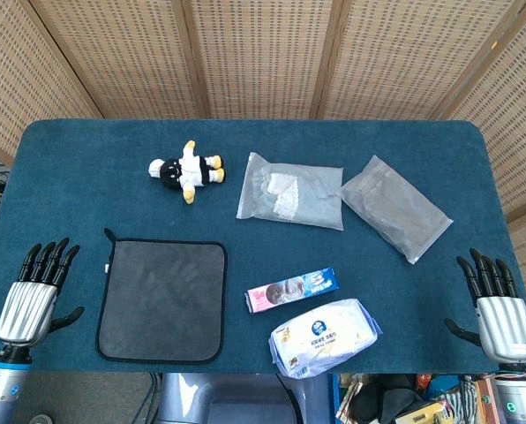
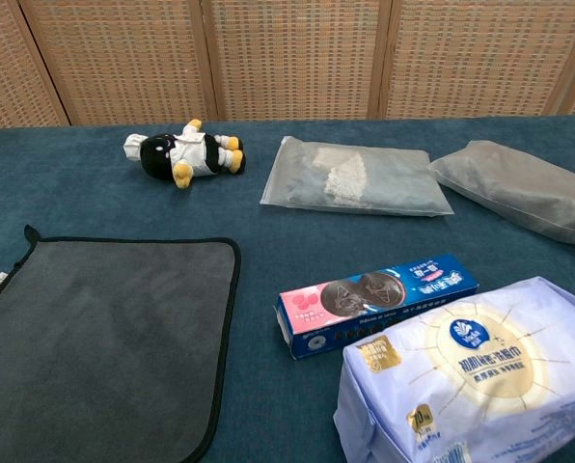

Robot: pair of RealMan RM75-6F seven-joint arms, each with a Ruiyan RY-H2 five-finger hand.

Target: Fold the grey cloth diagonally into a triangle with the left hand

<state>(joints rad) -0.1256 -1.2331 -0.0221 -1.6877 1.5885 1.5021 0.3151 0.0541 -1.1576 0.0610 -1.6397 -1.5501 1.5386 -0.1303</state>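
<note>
The grey cloth (image 1: 162, 299) (image 2: 99, 338) with black edging lies flat and unfolded on the blue table, front left. My left hand (image 1: 35, 297) hovers over the table's front-left edge, fingers spread and holding nothing, a short way left of the cloth. At the front-right edge my right hand (image 1: 496, 306) is likewise spread and holds nothing. Neither hand shows in the chest view.
A penguin plush (image 1: 186, 169) (image 2: 179, 154) lies behind the cloth. Two plastic bags (image 1: 291, 192) (image 1: 395, 207) sit at mid-back and back right. A biscuit box (image 1: 291, 290) (image 2: 376, 302) and a tissue pack (image 1: 324, 336) (image 2: 478, 376) lie right of the cloth.
</note>
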